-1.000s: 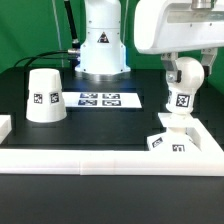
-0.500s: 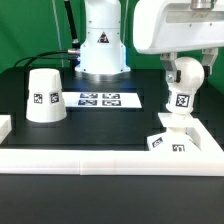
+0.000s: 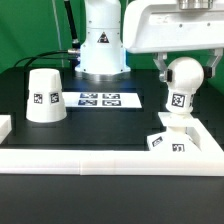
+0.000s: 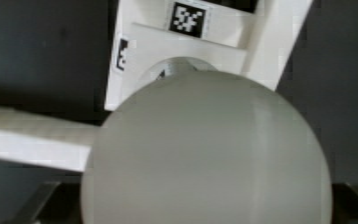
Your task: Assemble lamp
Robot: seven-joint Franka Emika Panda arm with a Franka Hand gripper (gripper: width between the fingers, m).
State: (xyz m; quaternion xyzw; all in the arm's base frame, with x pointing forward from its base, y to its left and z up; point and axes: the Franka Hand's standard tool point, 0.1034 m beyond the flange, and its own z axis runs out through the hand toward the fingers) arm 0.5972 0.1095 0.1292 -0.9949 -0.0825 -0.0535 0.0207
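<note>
Bright even light, soft shadows, exterior view sharp, close-up bulb (image 4: 194, 150) blurred

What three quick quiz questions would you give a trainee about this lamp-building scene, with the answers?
1. True or false: the white plastic truncated-cone shade stands on the black table, apart from the white plastic ball-like bulb.
2. Multiple choice: the bulb stands on (A) the thin flat white marker board, (B) the small flat square white plastic base, (C) the shade.
3. Open: which lamp part sits between the fingers of the robot's two-finger gripper?

Key: 1 true; 2 B; 3 the bulb, which also fills most of the wrist view.
</note>
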